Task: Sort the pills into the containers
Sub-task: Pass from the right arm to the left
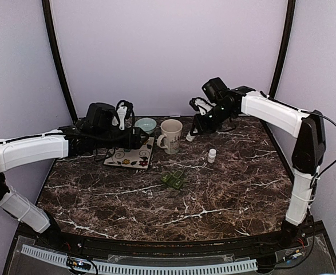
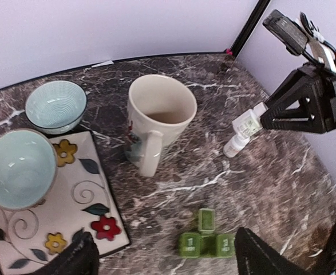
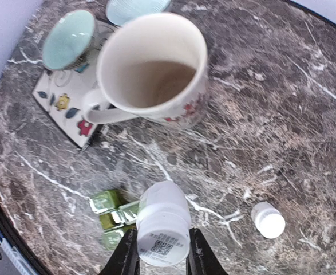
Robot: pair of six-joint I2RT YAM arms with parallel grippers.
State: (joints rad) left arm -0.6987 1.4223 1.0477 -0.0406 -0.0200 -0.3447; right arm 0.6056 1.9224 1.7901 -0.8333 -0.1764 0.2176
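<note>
Pill bottle [image 3: 163,215]: white, cap on, held above the table and tilted, near the mug. Its label carries a square printed code and lines of small print, too fine to read.

Right gripper [image 3: 162,255]: fingers [image 3: 125,256] pressed against either side of the pill bottle, pinching it by the cap end.

Small white bottle [image 3: 268,219]: upright on the marble table [image 1: 225,195], capped, just right of the held one in the right wrist view. No writing legible.

Pill box [image 2: 206,240]: green, a short row of lidded cells with one more cell set against it, lying on the table in front of the mug. White marks on the lids, not readable.

Mug [image 2: 159,120]: cream, upright, handle facing the plate; a printed picture on its side with red spots, no words made out.

Left gripper [image 2: 165,260]: fingers spread wide, nothing between them, hanging above the near corner of the plate and the pill box.

Plate [image 2: 76,212]: square, white, with painted flowers and scrolls. One pale blue bowl [image 2: 19,169] sits on it. A second, smaller bowl [image 2: 56,106] stands on the table just behind the plate.
</note>
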